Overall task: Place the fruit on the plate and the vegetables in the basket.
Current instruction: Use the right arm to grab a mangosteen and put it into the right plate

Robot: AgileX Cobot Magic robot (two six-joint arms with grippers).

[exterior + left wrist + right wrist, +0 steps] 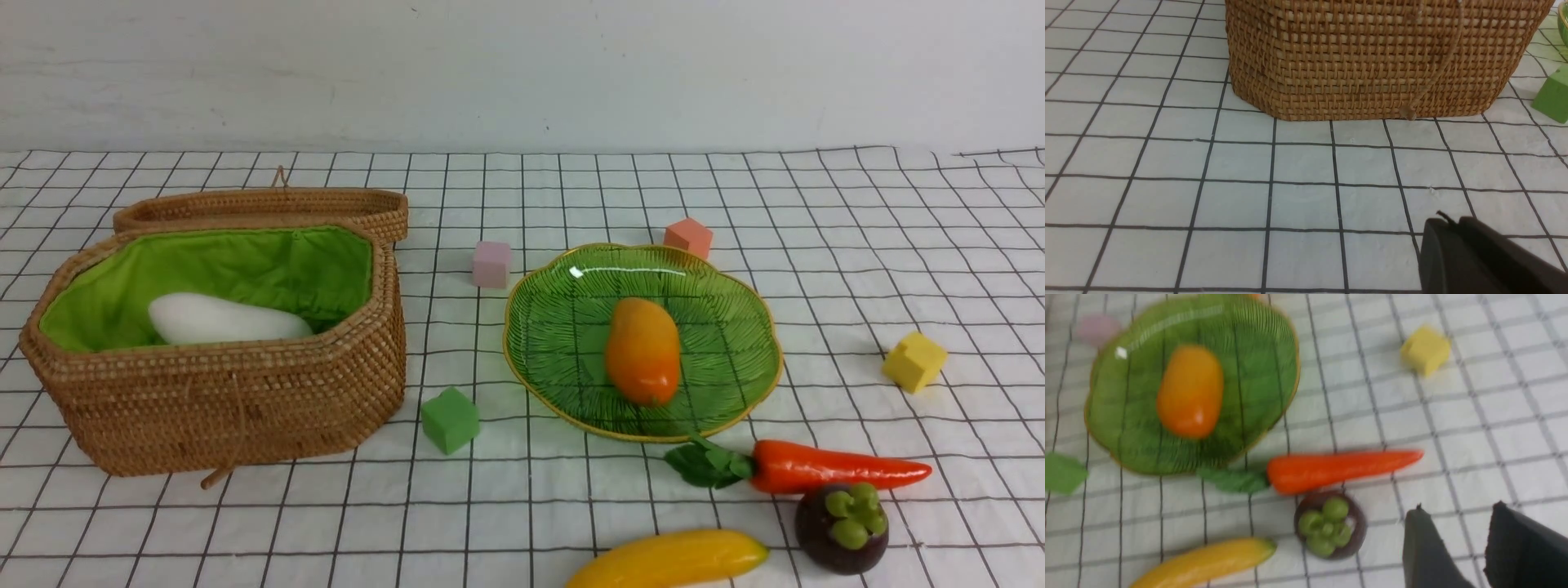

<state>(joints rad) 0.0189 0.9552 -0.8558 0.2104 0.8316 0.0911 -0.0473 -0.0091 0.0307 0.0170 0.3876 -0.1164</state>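
The brown wicker basket (220, 408) stands at the left with its lid off, and a white radish (224, 320) lies on its green lining. An orange mango (642, 349) rests on the green plate (735, 310). In front of the plate lie the carrot (824, 467), the purple mangosteen (842, 527) and the banana (669, 559). My right gripper (1458, 507) hovers open and empty beside the mangosteen (1329, 525), below the carrot (1339, 469). My left gripper (1449, 222) is shut and empty over the cloth, short of the basket wall (1372, 61). Neither arm shows in the front view.
The basket lid (261, 208) lies behind the basket. Foam cubes are scattered around: green (449, 419) between basket and plate, pink (491, 264) and orange-red (688, 238) behind the plate, yellow (914, 361) at the right. A checked cloth covers the table.
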